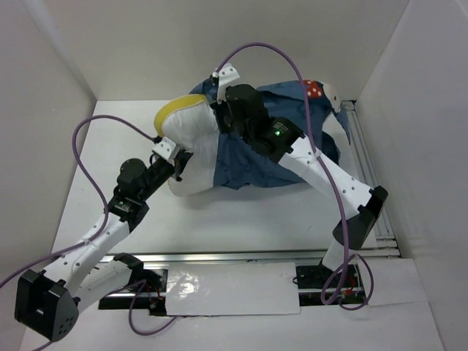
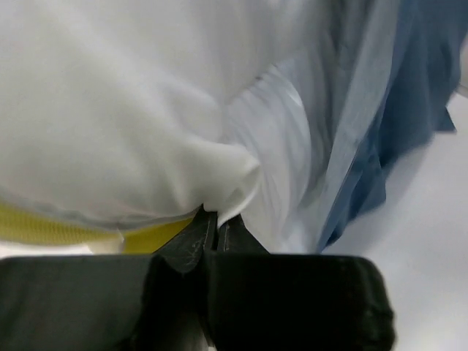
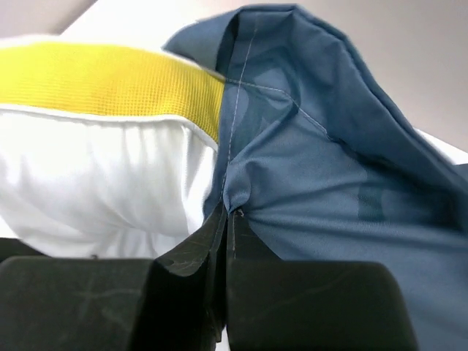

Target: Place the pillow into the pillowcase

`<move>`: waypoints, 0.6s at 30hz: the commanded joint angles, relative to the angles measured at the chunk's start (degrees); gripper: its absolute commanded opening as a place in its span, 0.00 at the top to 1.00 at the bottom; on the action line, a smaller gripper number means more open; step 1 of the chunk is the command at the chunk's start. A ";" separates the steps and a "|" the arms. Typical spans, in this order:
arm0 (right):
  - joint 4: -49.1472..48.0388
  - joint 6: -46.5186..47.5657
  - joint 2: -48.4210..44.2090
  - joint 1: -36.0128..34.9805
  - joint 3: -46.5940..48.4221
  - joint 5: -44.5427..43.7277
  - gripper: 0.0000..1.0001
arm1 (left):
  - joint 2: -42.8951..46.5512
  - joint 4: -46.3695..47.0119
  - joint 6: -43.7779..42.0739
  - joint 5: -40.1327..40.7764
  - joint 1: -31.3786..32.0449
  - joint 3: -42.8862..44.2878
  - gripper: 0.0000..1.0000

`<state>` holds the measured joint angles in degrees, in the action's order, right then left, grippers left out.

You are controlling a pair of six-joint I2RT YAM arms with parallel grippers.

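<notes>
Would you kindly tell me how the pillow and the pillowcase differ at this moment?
The pillow is white with a yellow edge; the pillowcase is denim blue. The pillow is plump, the pillowcase limp and creased. The left pincer pinches the pillow, while the right pincer pinches the pillowcase at a seam. Both are soft and overlap above the table.

The pillow (image 1: 191, 139) lies partly hidden inside the pillowcase (image 1: 252, 167).

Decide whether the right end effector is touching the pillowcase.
Touching. The right wrist view shows the right end effector shut, pinching a fold of the pillowcase between its tips.
</notes>
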<state>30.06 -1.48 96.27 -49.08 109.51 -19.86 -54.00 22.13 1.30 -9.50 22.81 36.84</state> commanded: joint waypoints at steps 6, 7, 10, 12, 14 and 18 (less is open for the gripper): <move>-3.70 -1.95 -4.15 -3.30 7.56 15.89 1.00 | 1.10 10.65 -7.80 -35.49 -4.78 4.79 1.00; -4.22 -2.82 -5.03 -2.78 5.99 17.38 1.00 | -0.22 10.65 -7.80 -37.24 -4.79 6.21 1.00; -6.41 -4.84 -6.09 -2.78 2.82 21.00 1.00 | -6.19 13.19 -4.30 -47.52 -6.46 10.95 1.00; -6.42 -5.47 -5.48 -2.16 1.58 21.00 1.00 | -9.01 18.63 -0.70 -52.26 -6.46 11.50 1.00; -3.54 -8.45 -2.59 0.20 3.41 17.84 1.00 | -12.44 22.24 5.01 -52.91 -6.46 10.98 1.00; -1.24 -13.19 4.00 6.79 4.04 17.47 1.00 | -16.13 33.63 15.29 -52.21 -6.46 6.07 1.00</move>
<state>30.20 -7.57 95.29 -44.21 112.53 -10.83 -68.90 36.91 7.99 -57.21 15.53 43.99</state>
